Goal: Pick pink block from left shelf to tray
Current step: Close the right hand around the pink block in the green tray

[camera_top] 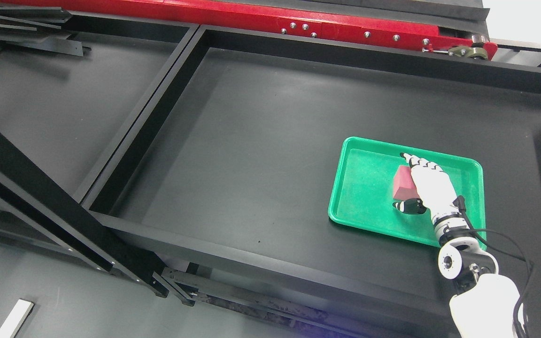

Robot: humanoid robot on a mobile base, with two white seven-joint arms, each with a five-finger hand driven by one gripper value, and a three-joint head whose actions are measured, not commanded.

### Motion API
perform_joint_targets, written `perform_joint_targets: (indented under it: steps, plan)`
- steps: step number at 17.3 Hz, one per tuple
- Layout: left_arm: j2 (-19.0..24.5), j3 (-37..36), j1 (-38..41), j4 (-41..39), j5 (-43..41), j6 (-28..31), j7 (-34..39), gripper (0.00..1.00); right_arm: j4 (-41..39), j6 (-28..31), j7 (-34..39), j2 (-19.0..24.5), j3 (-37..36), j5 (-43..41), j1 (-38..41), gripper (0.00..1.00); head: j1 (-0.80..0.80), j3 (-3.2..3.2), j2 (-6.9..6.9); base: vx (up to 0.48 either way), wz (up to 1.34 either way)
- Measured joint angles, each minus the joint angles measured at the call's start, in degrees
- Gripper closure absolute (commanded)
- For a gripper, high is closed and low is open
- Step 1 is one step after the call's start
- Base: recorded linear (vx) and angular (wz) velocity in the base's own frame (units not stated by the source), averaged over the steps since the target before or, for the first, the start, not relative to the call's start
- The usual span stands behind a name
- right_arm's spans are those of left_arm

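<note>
Right hand [428, 185] is beside pink block [403, 184] inside tray [345, 188].

No text, label, brand, number or sign could be read anywhere in the head view. The red beam [298, 21] at the twelve o'clock edge carried only bolts, and the green tray [359, 188] toward four o'clock bore no print on its rim or floor. The black worktop [251, 131] was likewise unmarked, and the white strip [14, 319] at the seven o'clock corner showed no lettering.
</note>
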Motion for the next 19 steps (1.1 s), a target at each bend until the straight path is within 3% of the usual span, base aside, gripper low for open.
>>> perform_joint_targets:
  steps: [7, 11, 19]
  plan:
    - [0.0, 0.0, 0.0, 0.0, 0.0, 0.0, 0.0, 0.00, 2.6, -0.1, 0.2, -0.1, 0.1, 0.0, -1.0, 0.02, 0.00, 0.00, 0.00, 0.033, 0.00]
    - [0.0, 0.0, 0.0, 0.0, 0.0, 0.0, 0.0, 0.00, 3.8, -0.1, 0.4, -0.2, 0.1, 0.0, -3.1, 0.29, 0.00, 0.00, 0.00, 0.002, 0.00]
    - [0.0, 0.0, 0.0, 0.0, 0.0, 0.0, 0.0, 0.00, 5.5, 0.7, 0.1, -0.4, 0.1, -0.3, -4.1, 0.19, 0.00, 0.00, 0.00, 0.000, 0.00]
